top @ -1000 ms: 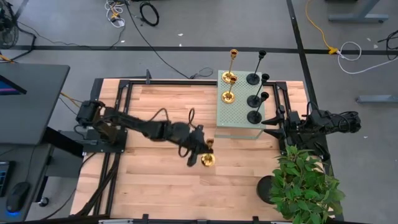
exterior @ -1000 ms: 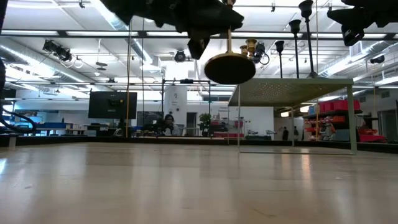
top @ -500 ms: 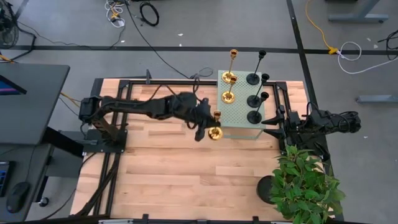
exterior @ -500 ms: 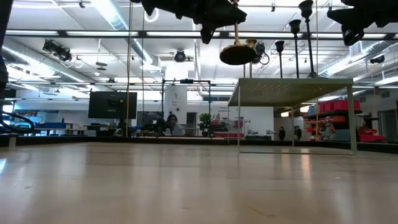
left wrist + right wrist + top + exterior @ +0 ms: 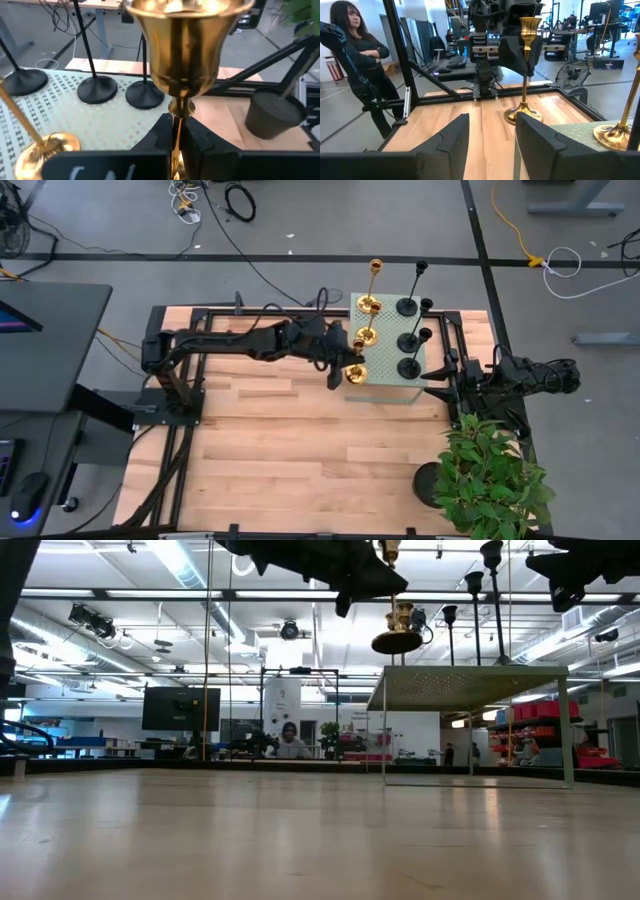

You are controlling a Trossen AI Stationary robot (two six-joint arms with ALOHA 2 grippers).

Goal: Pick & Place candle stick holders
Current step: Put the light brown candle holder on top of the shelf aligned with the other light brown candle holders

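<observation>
Left gripper [image 5: 338, 366] moved from mid-worktop to the near-left corner of the green perforated stand [image 5: 388, 388], clenched on a gold candlestick's [image 5: 354, 371] stem. Its base hangs just above the stand. Right gripper [image 5: 432, 375] waits released at the stand's right edge.

A wooden worktop [image 5: 260, 470] is seen inside a black metal frame [image 5: 190, 320]. A pale green perforated stand [image 5: 385, 385] is placed at its far right part. A leafy green plant [image 5: 490, 480] in a black round pot [image 5: 428, 483] is set at the near right corner. A person [image 5: 357, 60] with folded arms is seen beyond the worktop.
</observation>
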